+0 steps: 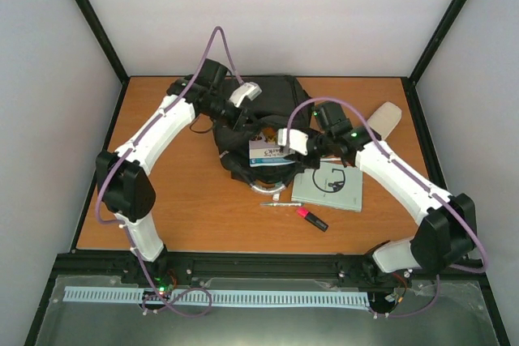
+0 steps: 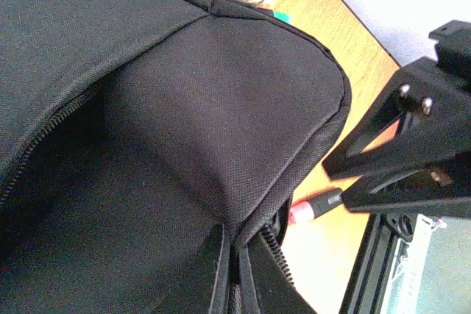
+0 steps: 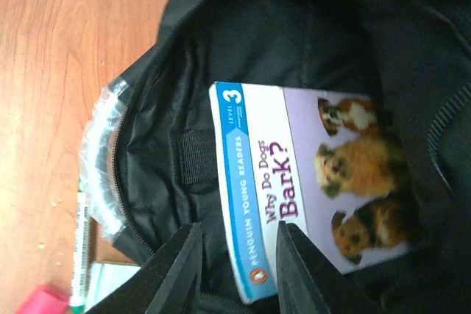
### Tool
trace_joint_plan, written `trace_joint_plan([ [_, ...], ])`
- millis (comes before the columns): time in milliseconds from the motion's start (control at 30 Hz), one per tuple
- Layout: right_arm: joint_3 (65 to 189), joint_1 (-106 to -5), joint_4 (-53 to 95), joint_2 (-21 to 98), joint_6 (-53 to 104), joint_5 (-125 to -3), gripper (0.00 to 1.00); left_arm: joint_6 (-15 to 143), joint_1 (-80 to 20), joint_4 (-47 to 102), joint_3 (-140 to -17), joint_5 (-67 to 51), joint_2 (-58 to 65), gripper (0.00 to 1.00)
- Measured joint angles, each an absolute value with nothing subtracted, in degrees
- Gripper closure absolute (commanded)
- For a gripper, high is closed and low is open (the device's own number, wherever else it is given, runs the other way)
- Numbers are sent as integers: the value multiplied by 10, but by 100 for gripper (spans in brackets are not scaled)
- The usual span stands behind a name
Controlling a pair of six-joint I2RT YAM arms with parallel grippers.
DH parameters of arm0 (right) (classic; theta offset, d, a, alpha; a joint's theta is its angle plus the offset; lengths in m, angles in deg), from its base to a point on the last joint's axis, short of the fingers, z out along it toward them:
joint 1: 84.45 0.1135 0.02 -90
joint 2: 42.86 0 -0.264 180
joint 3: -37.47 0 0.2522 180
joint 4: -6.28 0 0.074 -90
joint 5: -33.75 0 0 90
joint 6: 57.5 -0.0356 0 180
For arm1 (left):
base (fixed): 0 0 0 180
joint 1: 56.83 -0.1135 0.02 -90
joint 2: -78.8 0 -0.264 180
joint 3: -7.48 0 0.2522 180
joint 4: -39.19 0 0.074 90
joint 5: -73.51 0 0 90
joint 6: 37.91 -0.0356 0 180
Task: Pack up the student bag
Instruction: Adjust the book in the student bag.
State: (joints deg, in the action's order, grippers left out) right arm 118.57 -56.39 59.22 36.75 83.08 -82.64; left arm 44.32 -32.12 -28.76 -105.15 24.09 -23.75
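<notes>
Steadiness matters: the left gripper point(image 2: 235, 255), clamped on the mouth edge of the student bag point(image 1: 280, 93) lying mid-far on the table point(image 1: 195, 200), should hold it wide while the right gripper point(image 3: 238, 229), jaws apart astride the spine corner of the book point(image 3: 294, 204), nudges it deeper.

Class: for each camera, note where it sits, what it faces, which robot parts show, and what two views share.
Top external: above and behind the bases, looking down on table, left arm, right arm, student bag.
Left wrist: on the left arm, facing bag fabric; left fingers pinch it.
Right wrist: on the right arm, looking into the bag at the book; right fingers open.
Shared: top and right wrist both show the book.
</notes>
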Motion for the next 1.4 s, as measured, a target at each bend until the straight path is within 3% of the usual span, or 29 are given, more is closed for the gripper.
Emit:
trace_joint_plan([
  [233,1185,-489,562,416,1004,-772,64,436,-329,-292,-1045,243,-230,99],
  [600,1187,-467,533,507,1051,-698,54,433,-336,-293,-1045,255,-230,99],
  [867,1194,-467,498,539,1042,-640,57,432,-337,-295,-1045,261,-230,99],
  [1167,1240,-466,447,604,1018,-559,74,428,-337,-295,-1041,264,-230,99],
  [1400,1310,-465,408,658,1001,-516,79,424,-346,-284,-1035,261,-224,99],
])
